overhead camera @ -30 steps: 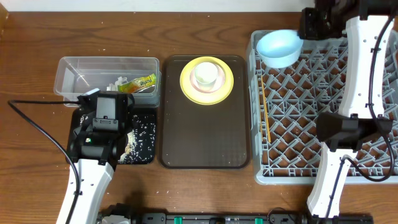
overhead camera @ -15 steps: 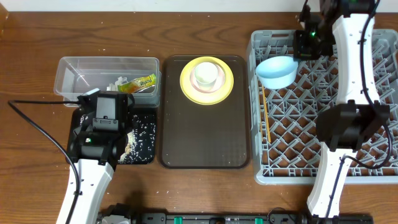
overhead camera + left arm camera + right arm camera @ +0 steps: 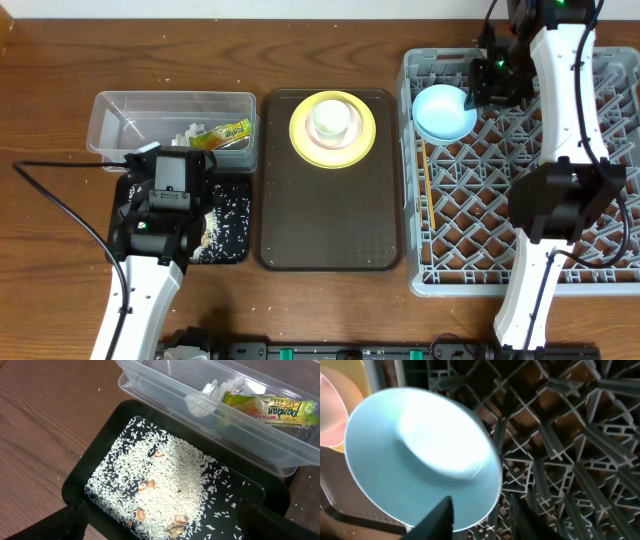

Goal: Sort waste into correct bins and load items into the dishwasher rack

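Note:
The light blue bowl point(image 3: 444, 112) point(image 3: 415, 455) sits open side up in the far-left corner of the grey dishwasher rack point(image 3: 460, 288). My right gripper point(image 3: 478, 88) point(image 3: 482, 510) is open, its fingers either side of the bowl's rim with a gap showing. Wooden chopsticks point(image 3: 425, 190) lie along the rack's left side. On the yellow plate point(image 3: 298, 130) sits the pink bowl point(image 3: 320, 140) with the white cup point(image 3: 333, 118) in it. My left gripper point(image 3: 167, 525) hangs open over the black tray point(image 3: 100, 445) of rice point(image 3: 170, 475). The wrapper point(image 3: 270, 407) and tissue point(image 3: 210, 395) lie in the clear tub point(image 3: 110, 110).
The plate stack rests at the far end of a dark brown serving tray point(image 3: 330, 220) between the bins and the rack. Brown bits lie among the rice. A black cable point(image 3: 60, 205) trails left of my left arm.
My right arm has brought the blue bowl down from above the rack's far-left corner onto the pegs, and its jaws have parted. The left arm is still.

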